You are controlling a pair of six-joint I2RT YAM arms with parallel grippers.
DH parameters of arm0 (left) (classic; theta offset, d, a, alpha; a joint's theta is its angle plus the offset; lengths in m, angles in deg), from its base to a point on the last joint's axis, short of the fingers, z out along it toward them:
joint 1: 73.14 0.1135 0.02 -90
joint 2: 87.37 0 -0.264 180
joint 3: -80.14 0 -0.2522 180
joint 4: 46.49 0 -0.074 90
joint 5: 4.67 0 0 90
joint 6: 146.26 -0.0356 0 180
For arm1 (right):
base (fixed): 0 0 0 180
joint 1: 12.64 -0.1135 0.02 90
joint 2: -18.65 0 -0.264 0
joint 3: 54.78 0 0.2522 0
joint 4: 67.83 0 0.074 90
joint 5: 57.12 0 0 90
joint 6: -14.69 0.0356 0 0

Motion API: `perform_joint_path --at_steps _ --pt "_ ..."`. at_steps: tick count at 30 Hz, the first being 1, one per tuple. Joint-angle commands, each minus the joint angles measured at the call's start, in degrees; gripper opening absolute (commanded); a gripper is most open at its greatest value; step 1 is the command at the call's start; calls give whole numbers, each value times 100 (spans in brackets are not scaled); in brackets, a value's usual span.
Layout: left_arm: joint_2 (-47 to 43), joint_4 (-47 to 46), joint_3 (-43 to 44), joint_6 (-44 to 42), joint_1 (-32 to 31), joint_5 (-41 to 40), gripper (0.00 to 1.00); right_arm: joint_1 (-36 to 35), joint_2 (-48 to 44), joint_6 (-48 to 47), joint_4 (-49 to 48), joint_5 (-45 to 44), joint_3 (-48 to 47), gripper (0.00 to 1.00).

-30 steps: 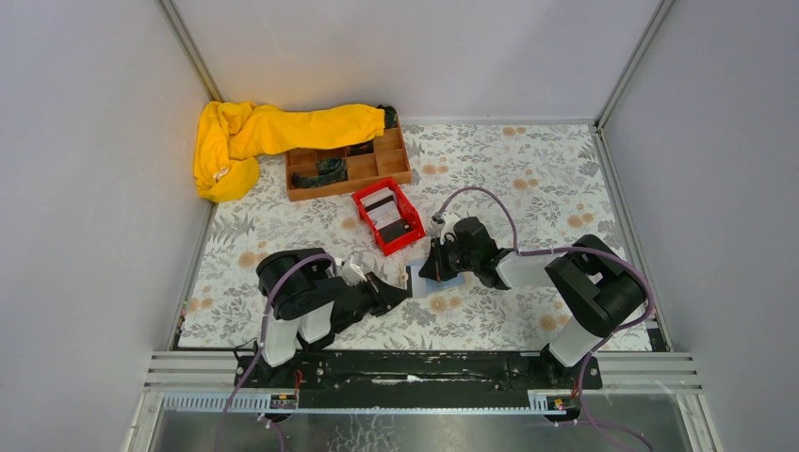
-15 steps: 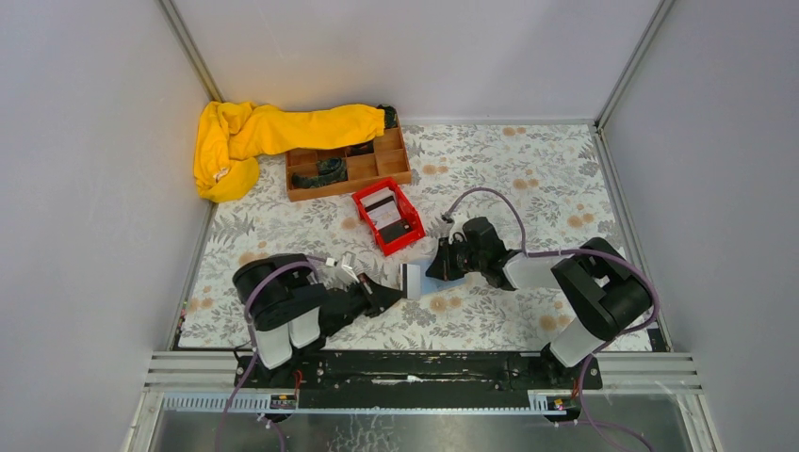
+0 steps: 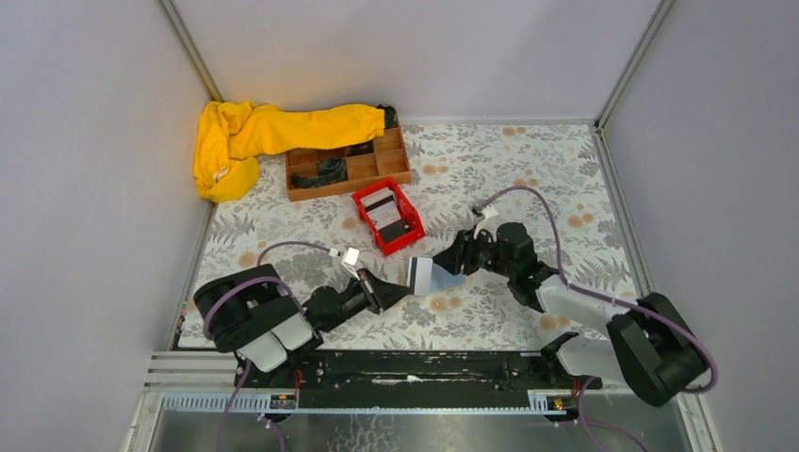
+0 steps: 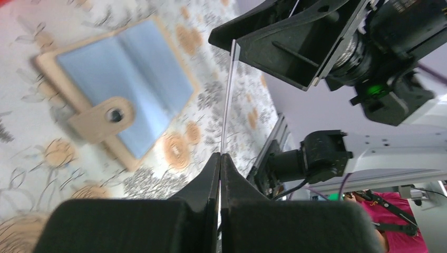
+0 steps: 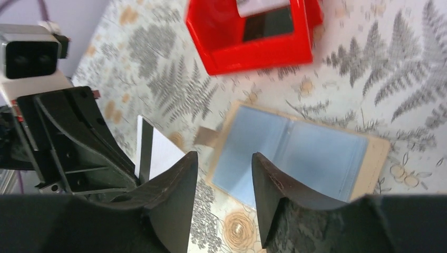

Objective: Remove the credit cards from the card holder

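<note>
The card holder [image 5: 295,153] lies open on the table, slate-blue inside with a tan edge and strap [image 4: 100,124]. My left gripper [image 4: 220,155] is shut on a whitish credit card [image 3: 421,274], held on edge just above the holder's left end and seen as a thin line [image 4: 226,95] in the left wrist view. My right gripper [image 5: 224,158] is open and empty, just right of that card and above the holder [image 3: 448,281]. The red bin [image 3: 362,200] holds a whitish card [image 5: 261,6] and a dark card [image 5: 269,23].
A brown wooden compartment tray [image 3: 349,188] stands at the back with a yellow cloth [image 3: 273,132] draped over its left end. The red bin [image 5: 248,50] sits just beyond the holder. Grey walls close in on three sides.
My right gripper has opened, let go of the card and drawn back to the right. My left gripper has shut on the card, and the left arm has risen.
</note>
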Motion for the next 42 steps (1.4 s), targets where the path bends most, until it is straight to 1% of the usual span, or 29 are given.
perform_joint_path --at_steps 1,4,6,8,11,14,19,22,26,31,34,42 --pt "-574 -357 -309 -409 30 13 0 130 -874 -32 -640 300 74 50" --pt "-972 -76 -224 -590 45 42 0 144 -1098 -23 -774 980 62 49" --pt "-1231 402 -93 -706 44 42 0 147 -1125 122 -1044 1381 81 49" --pt "-1408 622 -29 -783 46 38 0 146 -1177 223 -1290 1619 154 48" --pt "-1552 694 2 -782 91 85 0 147 -1179 299 -1513 1921 216 47" --pt "-1617 761 34 -799 86 140 0 151 -1249 430 -1690 1850 299 46" --pt "-1702 689 -27 -800 94 194 0 217 -1469 480 -1683 1348 363 45" --pt "-1795 711 17 -893 88 355 0 305 -1480 503 -1716 1201 350 45" --pt "-1985 1042 189 -1125 93 719 0 369 -1286 720 -2111 1362 328 45" --pt "-2078 1417 385 -1275 93 1048 0 383 -939 1158 -2928 1648 332 45" --pt "-2055 1320 369 -1298 94 1156 0 416 -792 1322 -3165 1743 296 45" --pt "-2216 1361 407 -1300 91 1342 0 419 -267 1581 -3792 2819 155 46"
